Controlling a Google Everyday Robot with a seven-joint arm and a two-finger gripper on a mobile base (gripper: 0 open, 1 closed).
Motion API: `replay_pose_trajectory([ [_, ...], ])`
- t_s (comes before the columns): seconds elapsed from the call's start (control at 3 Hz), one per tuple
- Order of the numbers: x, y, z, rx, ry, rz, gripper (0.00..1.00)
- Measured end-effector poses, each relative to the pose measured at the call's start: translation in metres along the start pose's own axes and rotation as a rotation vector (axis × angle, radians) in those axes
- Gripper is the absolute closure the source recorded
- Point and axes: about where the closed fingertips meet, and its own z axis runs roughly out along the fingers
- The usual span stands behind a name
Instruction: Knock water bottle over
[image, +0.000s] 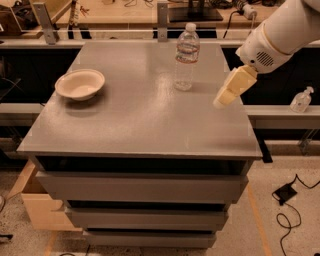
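The water bottle (186, 56) stands upright near the far middle of the grey table (135, 125). It is clear and ribbed, with a white cap and a red-and-white label band. My gripper (222, 101) hangs from the white arm over the table's right part, to the right of the bottle and a little nearer the front. It points down and to the left and is apart from the bottle.
A cream bowl (80, 84) sits on the left of the table. A small pump-top bottle (301, 100) stands on a ledge off to the right. Drawers lie below the table top, and a wooden box (35, 210) sits at the lower left. Cables (287, 200) lie on the floor.
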Motion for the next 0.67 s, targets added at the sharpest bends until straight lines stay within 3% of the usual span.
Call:
replay_pose_trajectory([
  [0.33, -0.026, -0.027, 0.023, 0.032, -0.138, 0.063, 0.00],
  [0.67, -0.047, -0.050, 0.041, 0.084, -0.230, 0.129, 0.00],
])
